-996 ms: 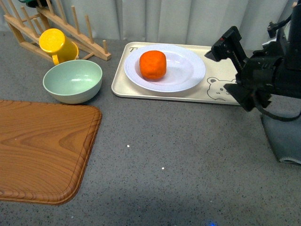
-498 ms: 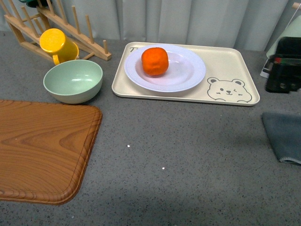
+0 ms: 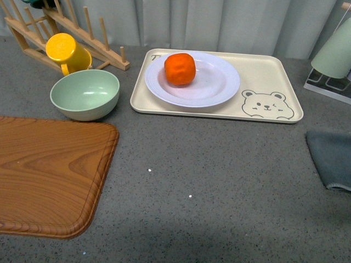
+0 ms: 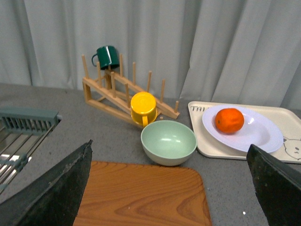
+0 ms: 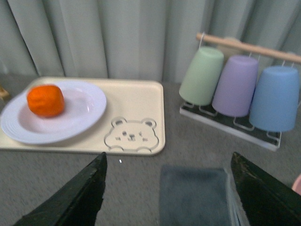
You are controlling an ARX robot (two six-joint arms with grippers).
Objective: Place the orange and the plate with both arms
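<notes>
**Orange seated on plate, both arms drawn back**

The orange (image 3: 180, 69) is seen resting in the plate (image 3: 216, 90), toward the side of the well nearer the table's left edge, and the plate itself lies inside the beige bear tray (image 3: 274, 68) near the far edge of the table. Neither arm is visible in the front view. In each wrist view only the two dark fingers of that arm are shown at the picture's sides, set wide apart with nothing between them: the left gripper (image 4: 169, 188) and the right gripper (image 5: 169, 193) are both judged to have their jaws spread and empty.

The placing is judged to be essentially done, so the step in hand is a clean withdrawal. It would best be done with the arms kept high and well away from the tray, so that the plate is not nudged and the orange, sitting off-centre on a sloping well, is not set rolling.

As for other containers, the pale-green bowl (image 3: 85, 93) beside the tray is seen empty. A yellow mug (image 3: 67, 50) lies tipped against the wooden rack (image 3: 98, 39), and three upturned cups (image 5: 235, 87) stand on a holder toward the right edge.
</notes>
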